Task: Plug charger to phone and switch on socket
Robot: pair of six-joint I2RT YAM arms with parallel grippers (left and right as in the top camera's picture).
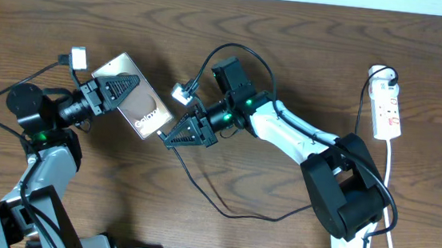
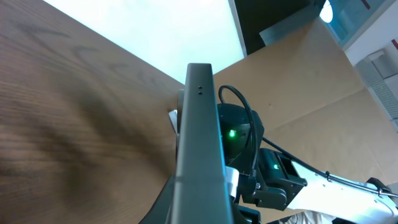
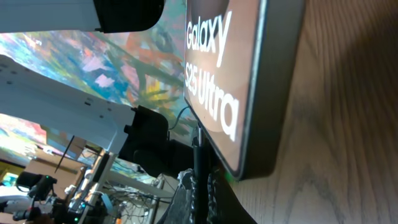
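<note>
**A:** What do we read in the overhead view?

**B:** We see the left gripper point(image 1: 124, 90) clamped across the phone point(image 1: 145, 117), at 10 o'clock from the centre of the table point(image 1: 293, 34). The right gripper point(image 1: 178, 132) stands at the phone's 4 o'clock, its fingers together on the charger point(image 1: 214, 204), whose slack loops off toward 5 o'clock. The socket point(image 1: 388, 106) lies well apart at 3 o'clock, untouched.

**A:** And the left wrist view?

**B:** We look along the phone's point(image 2: 199, 143) grey edge, running from 12 to 6 o'clock. The right arm point(image 2: 236, 130), green light lit, sits just behind at 5 o'clock. The grip itself just shows at the bottom edge here.

**A:** The right wrist view?

**B:** The phone's point(image 3: 230, 74) lettered face fills 12 to 2 o'clock. The charger's point(image 3: 198, 168) thin black end rises from 6 o'clock to the phone's lower edge; we cannot tell whether it is seated.

**A:** Which step is in hand?

**B:** We judge it the plugging-in. The next move calls for lining the tip with the port and pressing straight in while the left gripper braces. The socket's switch comes after.
</note>
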